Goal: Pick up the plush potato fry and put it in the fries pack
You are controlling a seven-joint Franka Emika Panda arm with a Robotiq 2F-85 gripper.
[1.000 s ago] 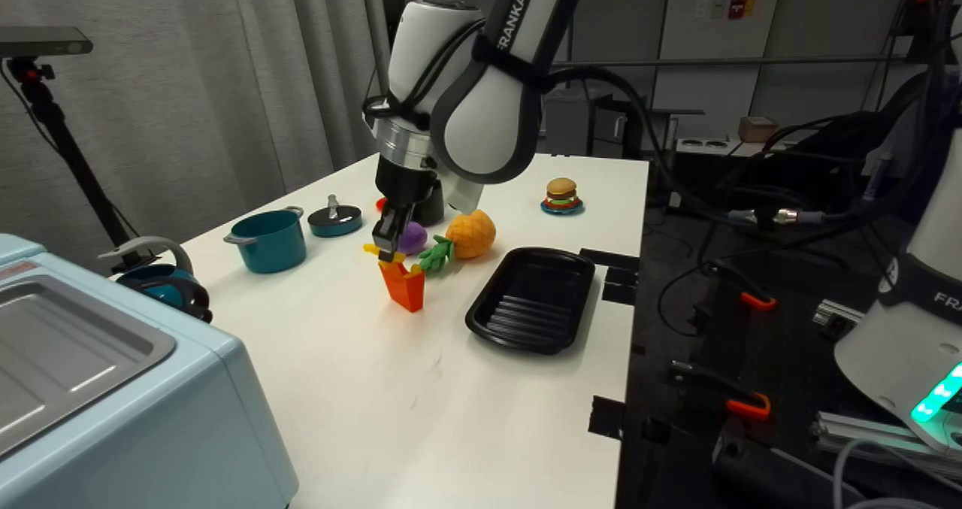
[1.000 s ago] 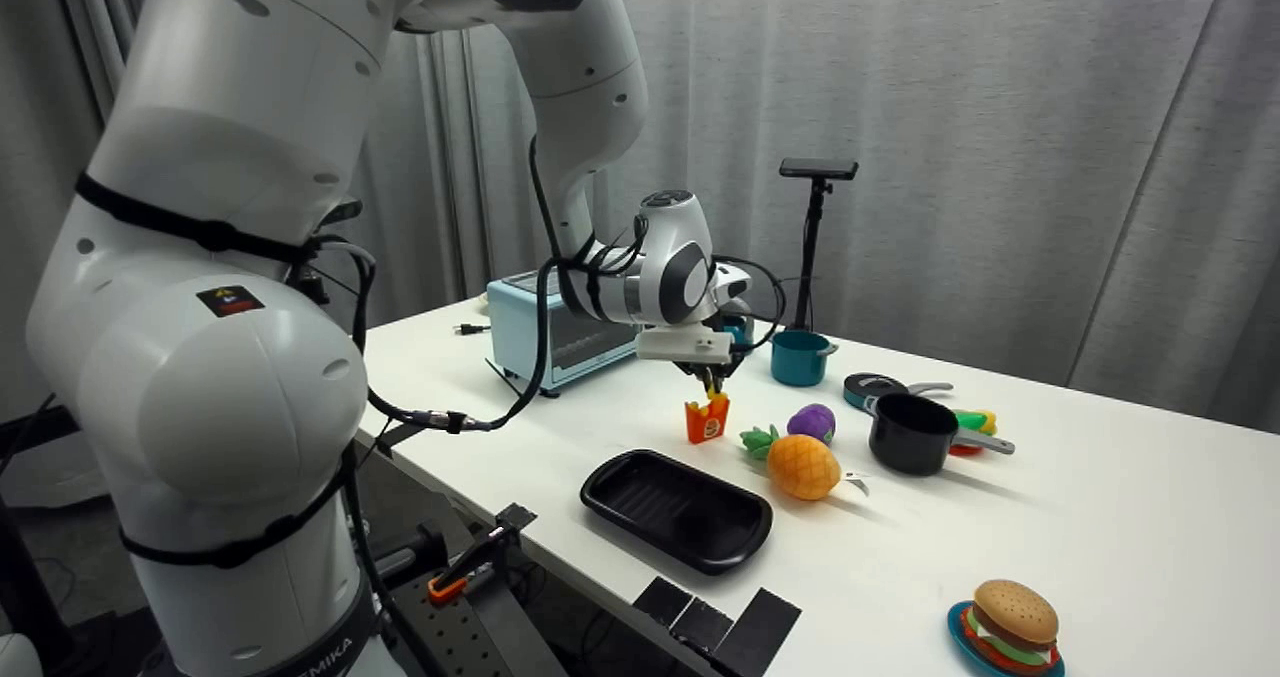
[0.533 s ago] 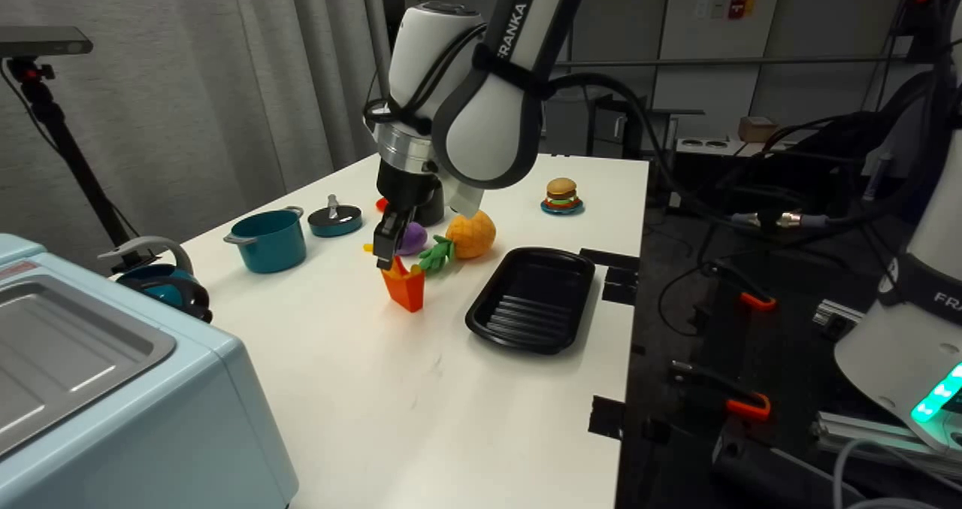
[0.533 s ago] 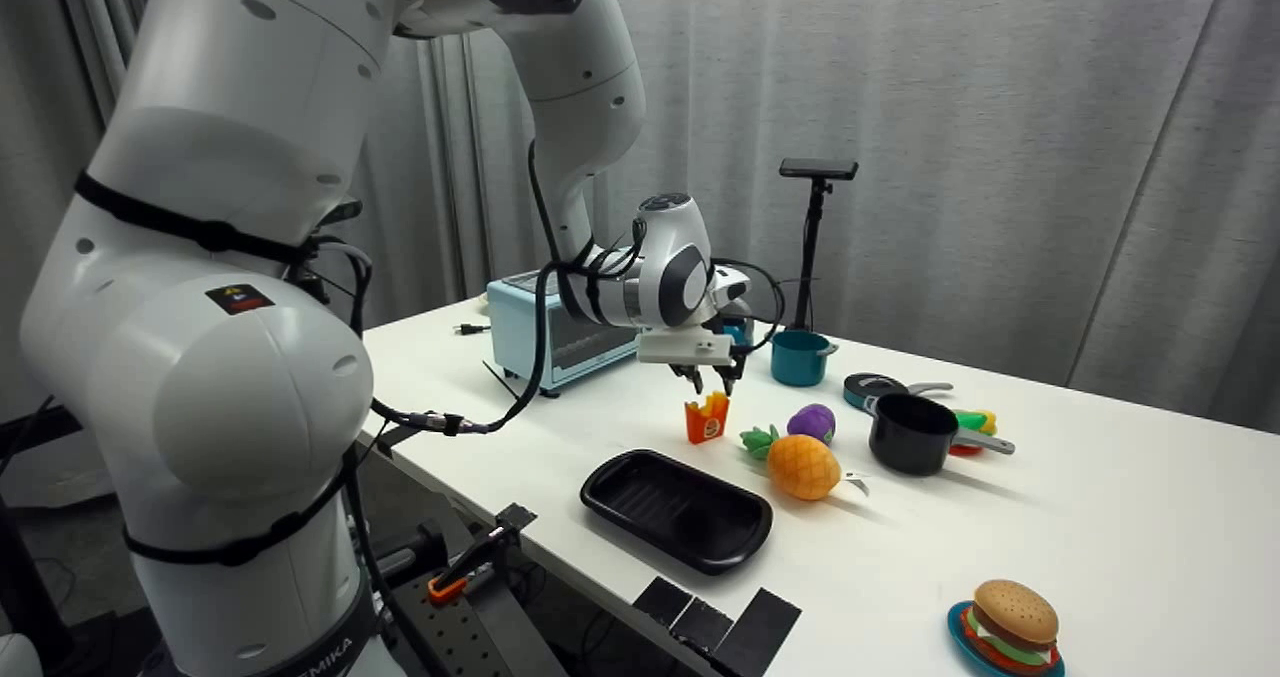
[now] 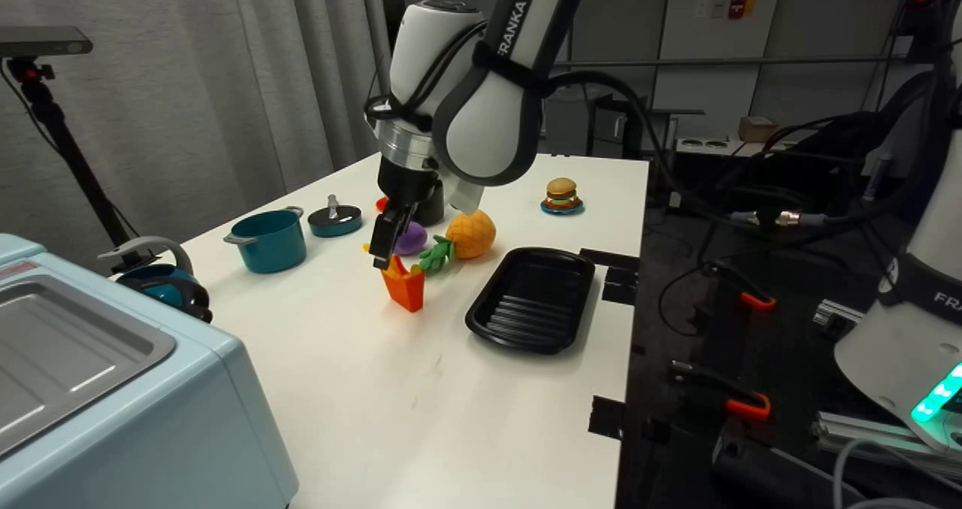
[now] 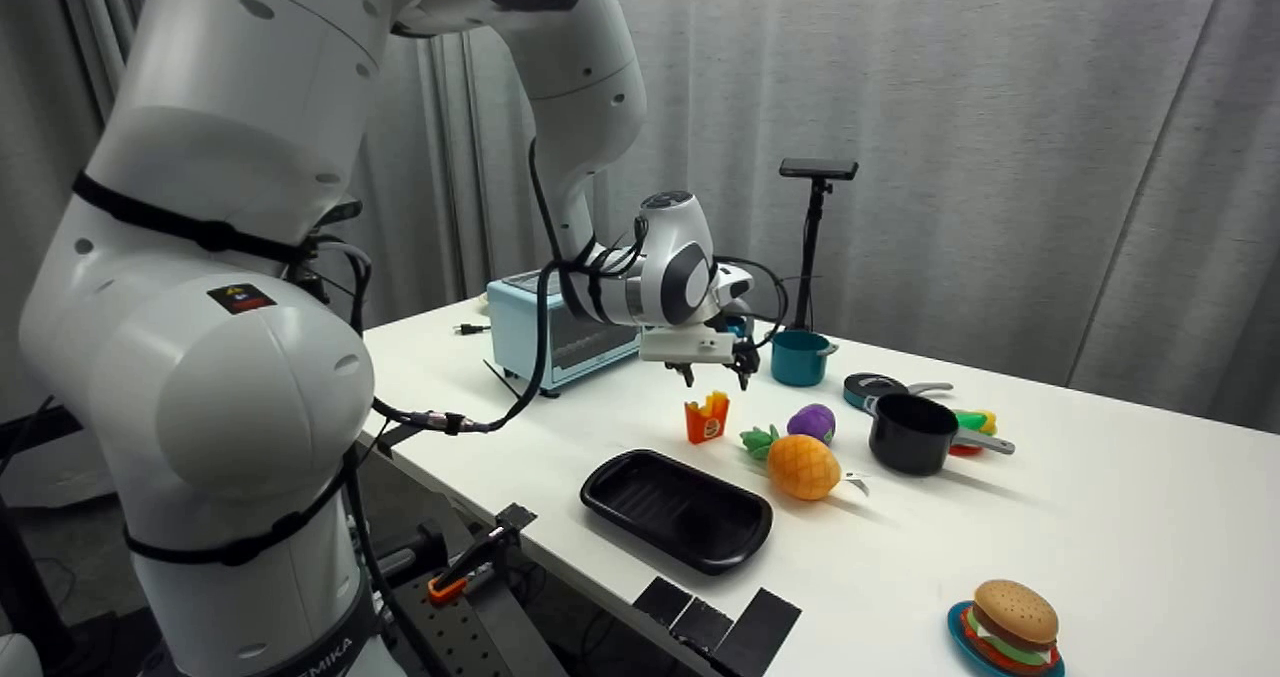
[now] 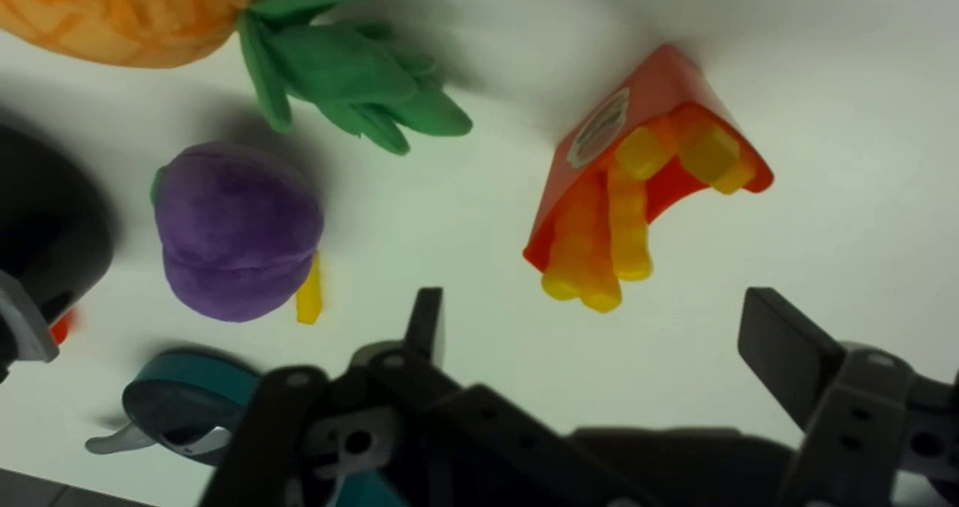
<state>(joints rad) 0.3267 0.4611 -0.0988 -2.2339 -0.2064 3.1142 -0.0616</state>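
Note:
The small red-orange fries pack (image 7: 659,91) stands on the table with several yellow plush fries (image 7: 631,241) in it, poking out of its mouth. Both exterior views show the pack (image 6: 706,423) upright. My gripper (image 7: 592,320) is wide open, its fingers (image 7: 425,320) far apart with nothing between them. In an exterior view the gripper (image 6: 716,382) hovers just above the pack, apart from it. A separate yellow stick (image 7: 309,293) lies on the table, partly hidden under the purple plush.
The pineapple plush (image 7: 127,16) and purple plush (image 7: 236,230) lie beside the pack. A black tray (image 5: 530,298) sits nearby. Around them are a teal pot (image 5: 272,244), a black saucepan (image 6: 912,435), a toy burger (image 6: 1012,622) and a light-blue toaster oven (image 6: 515,332).
One second ago the jaws were closed on a yellow fry at the pack's mouth. They have since spread wide and let it go into the pack; the gripper has shifted slightly.

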